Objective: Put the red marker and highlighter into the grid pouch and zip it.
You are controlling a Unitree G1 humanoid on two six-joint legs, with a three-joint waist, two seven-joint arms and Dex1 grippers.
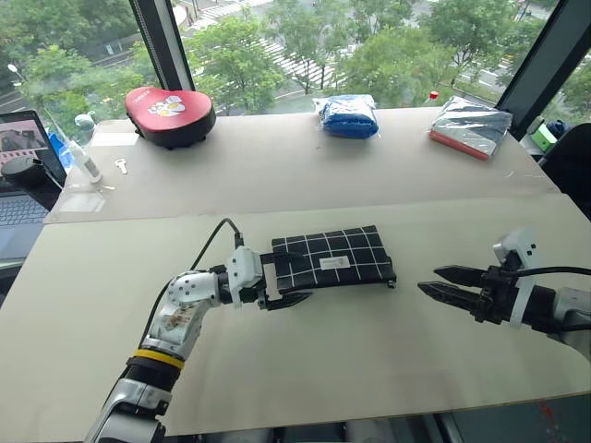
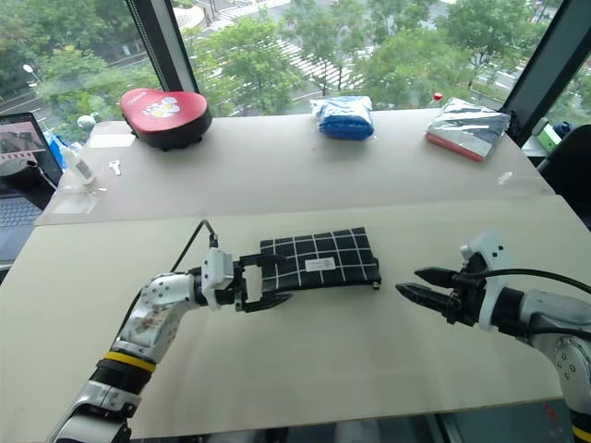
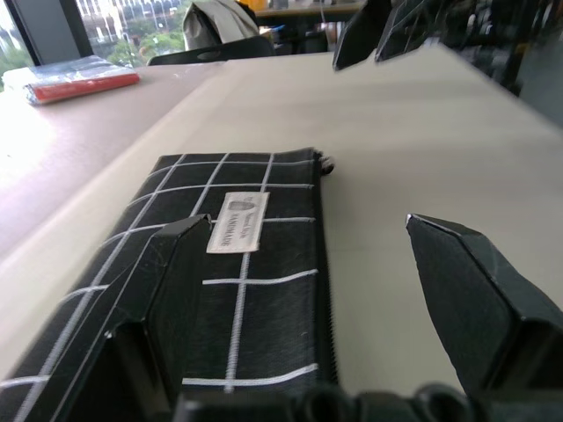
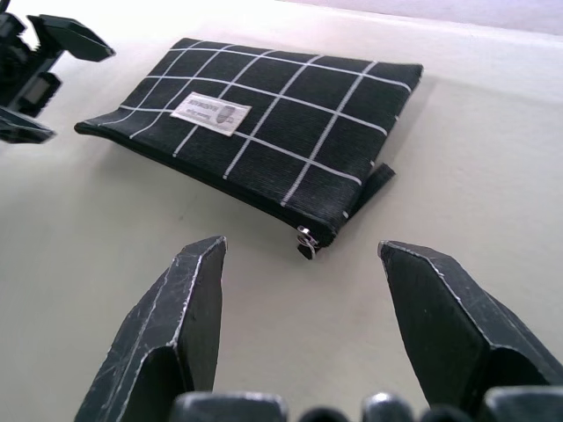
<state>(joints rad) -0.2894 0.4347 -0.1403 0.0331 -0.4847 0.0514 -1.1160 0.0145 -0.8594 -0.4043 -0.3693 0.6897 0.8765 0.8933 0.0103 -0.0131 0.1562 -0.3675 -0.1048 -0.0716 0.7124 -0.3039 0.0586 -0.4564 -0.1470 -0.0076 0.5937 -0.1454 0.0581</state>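
The grid pouch (image 1: pixel 332 257) lies flat on the beige table, label up, with its zipper pull (image 4: pixel 306 242) at the right end and the zip line looking shut. My left gripper (image 1: pixel 291 281) is open at the pouch's left end; one finger (image 3: pixel 171 272) sits over the fabric and the other (image 3: pixel 471 290) over bare table. My right gripper (image 1: pixel 429 280) hangs open a short way right of the pouch, pointing at the zipper end and holding nothing. The red marker and the highlighter are out of view.
A red heart-shaped case (image 1: pixel 171 113) sits at the far left of the table. A blue packet (image 1: pixel 348 115) and a silver-and-red packet (image 1: pixel 469 127) lie along the far edge. A laptop (image 1: pixel 18 185) and a small bottle (image 1: pixel 81 159) stand at the left.
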